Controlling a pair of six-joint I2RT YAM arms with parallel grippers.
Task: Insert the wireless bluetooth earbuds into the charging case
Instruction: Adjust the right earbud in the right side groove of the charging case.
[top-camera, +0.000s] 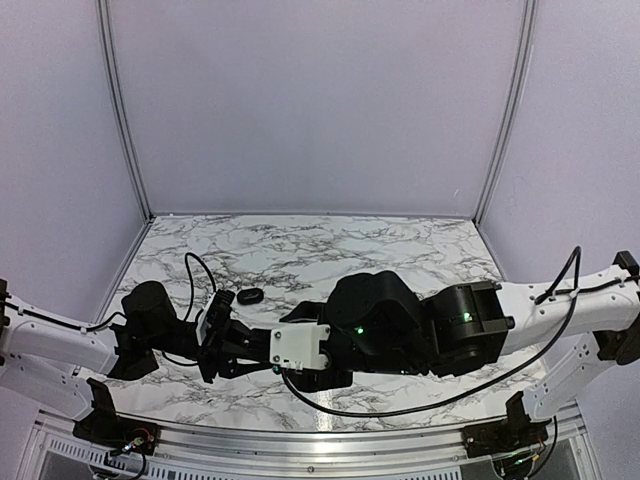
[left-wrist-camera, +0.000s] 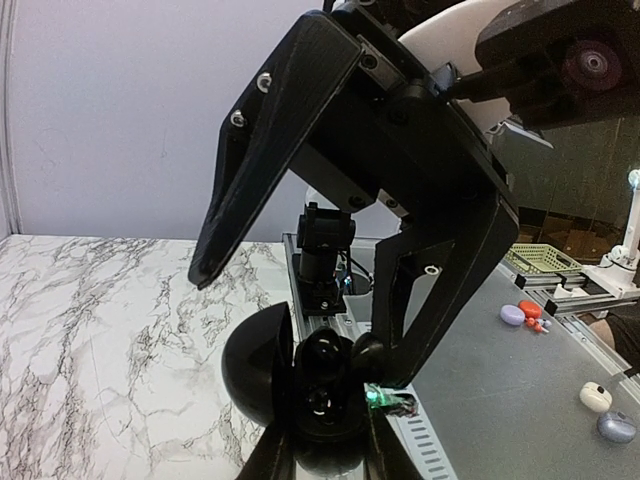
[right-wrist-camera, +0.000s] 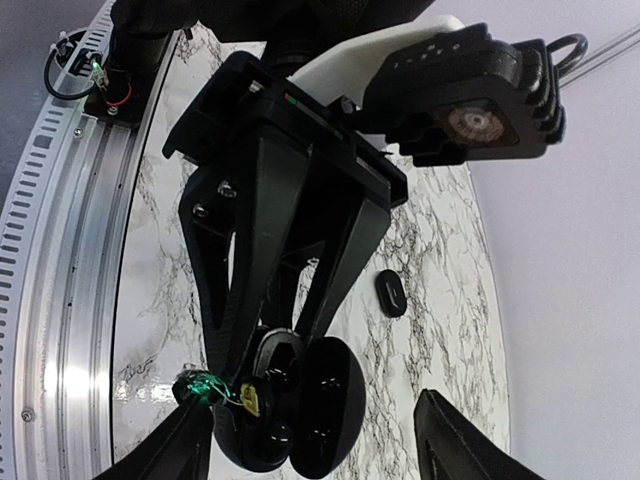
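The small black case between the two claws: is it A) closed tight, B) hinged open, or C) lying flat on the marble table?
B: the charging case has its lid swung back, showing the hollow inside, and it is held in the shut fingers of the left gripper.

I count two black cases (left-wrist-camera: 255, 365), one hinged open and one shut. The shut one lies on the table (top-camera: 400, 250). Whether any earbuds sit inside the open case I cannot tell. I have two arms, my left arm (top-camera: 60, 345) and right arm (top-camera: 590, 300), each with one pair of jaws. Off the table are purple, red, white and grey pods (left-wrist-camera: 617, 427).
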